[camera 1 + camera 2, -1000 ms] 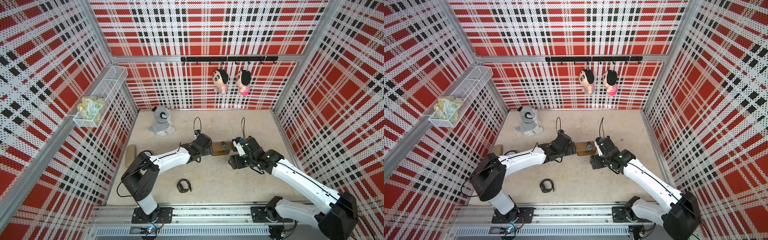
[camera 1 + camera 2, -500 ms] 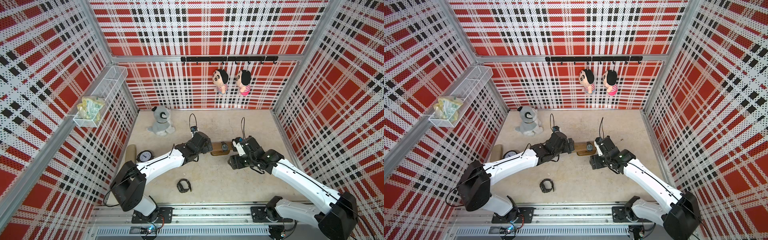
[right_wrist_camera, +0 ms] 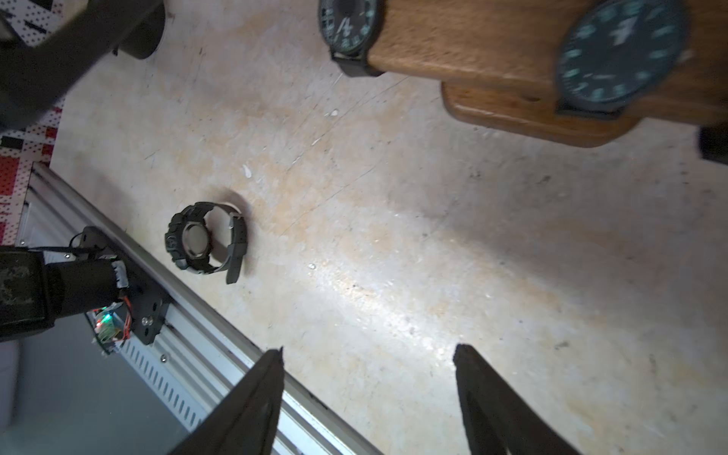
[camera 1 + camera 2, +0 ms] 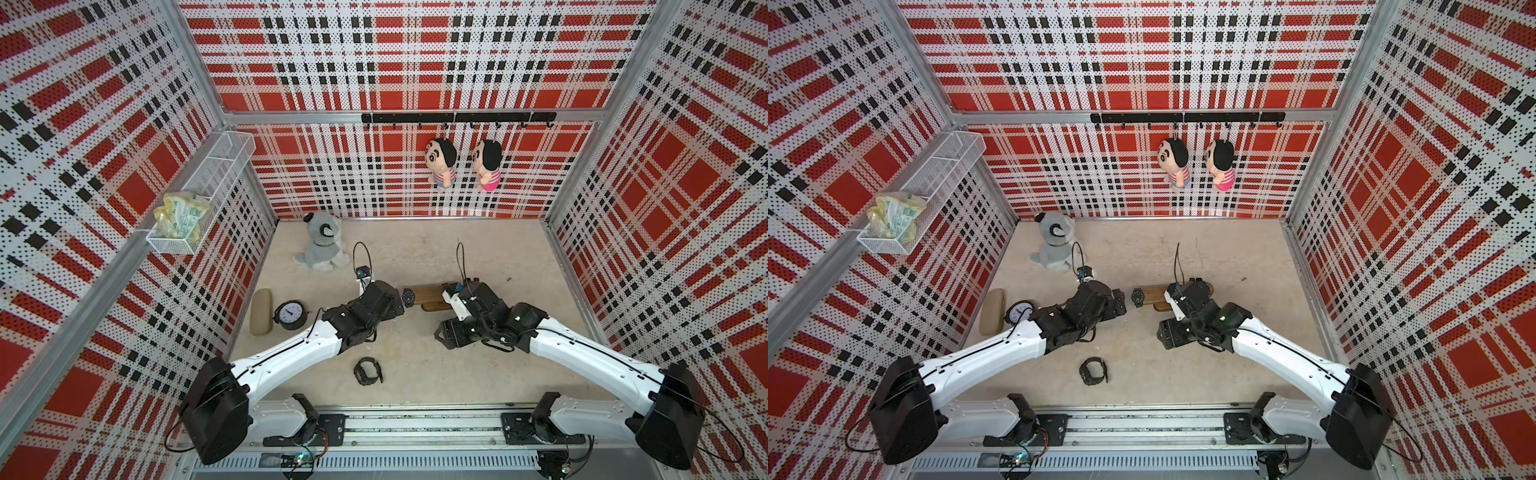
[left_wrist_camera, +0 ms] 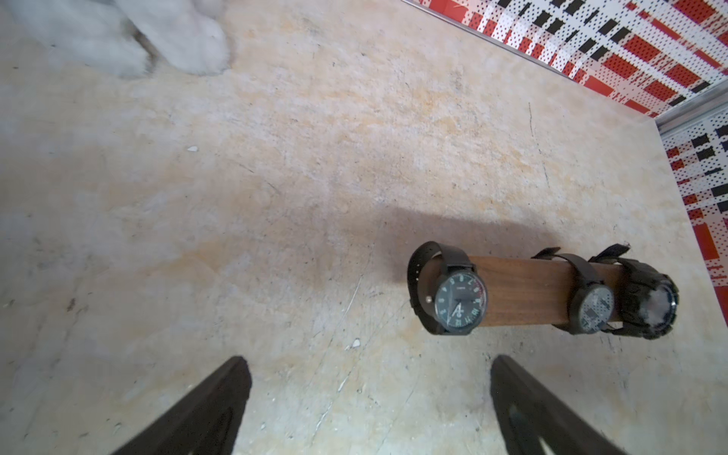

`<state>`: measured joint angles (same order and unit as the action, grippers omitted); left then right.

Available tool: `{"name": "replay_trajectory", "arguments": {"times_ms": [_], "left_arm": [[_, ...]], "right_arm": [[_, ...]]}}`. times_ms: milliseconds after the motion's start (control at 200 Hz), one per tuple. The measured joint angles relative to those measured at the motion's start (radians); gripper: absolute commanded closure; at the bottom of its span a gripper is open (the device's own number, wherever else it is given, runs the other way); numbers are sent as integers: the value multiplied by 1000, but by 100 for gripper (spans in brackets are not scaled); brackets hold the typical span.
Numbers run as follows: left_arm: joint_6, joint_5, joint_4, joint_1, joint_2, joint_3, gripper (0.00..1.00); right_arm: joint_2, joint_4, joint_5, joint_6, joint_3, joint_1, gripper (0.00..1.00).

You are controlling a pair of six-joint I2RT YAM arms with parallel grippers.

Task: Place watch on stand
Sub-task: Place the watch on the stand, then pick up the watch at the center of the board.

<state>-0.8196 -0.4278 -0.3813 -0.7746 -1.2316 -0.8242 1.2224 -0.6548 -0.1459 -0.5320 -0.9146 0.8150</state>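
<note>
Red-plaid perforated walls [image 4: 395,62] box in the scuffed beige table [image 4: 415,249]. Stand [image 5: 528,291] mid-table. My left tool [image 5: 366,366] and right tool [image 3: 368,354] are wide open and empty. Watch [image 5: 459,301] strapped round the stand's end, dial print too small to read. Loose watch [image 3: 205,242] lies on the table, well apart.

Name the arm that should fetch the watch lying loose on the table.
Right, probably. The right arm has open, empty jaws aimed roughly toward the loose watch; the left arm points its jaws at the stand, away from it.
</note>
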Motion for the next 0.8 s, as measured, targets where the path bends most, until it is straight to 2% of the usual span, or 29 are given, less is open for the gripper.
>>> {"name": "replay_trajectory", "arguments": {"times_ms": [371, 802], "left_arm": [[-82, -53, -90, 17, 258, 134, 2], [-130, -68, -164, 24, 385, 197, 2]], "right_arm": [[160, 94, -1, -90, -80, 185, 32], [335, 167, -29, -113, -151, 263, 36]]}}
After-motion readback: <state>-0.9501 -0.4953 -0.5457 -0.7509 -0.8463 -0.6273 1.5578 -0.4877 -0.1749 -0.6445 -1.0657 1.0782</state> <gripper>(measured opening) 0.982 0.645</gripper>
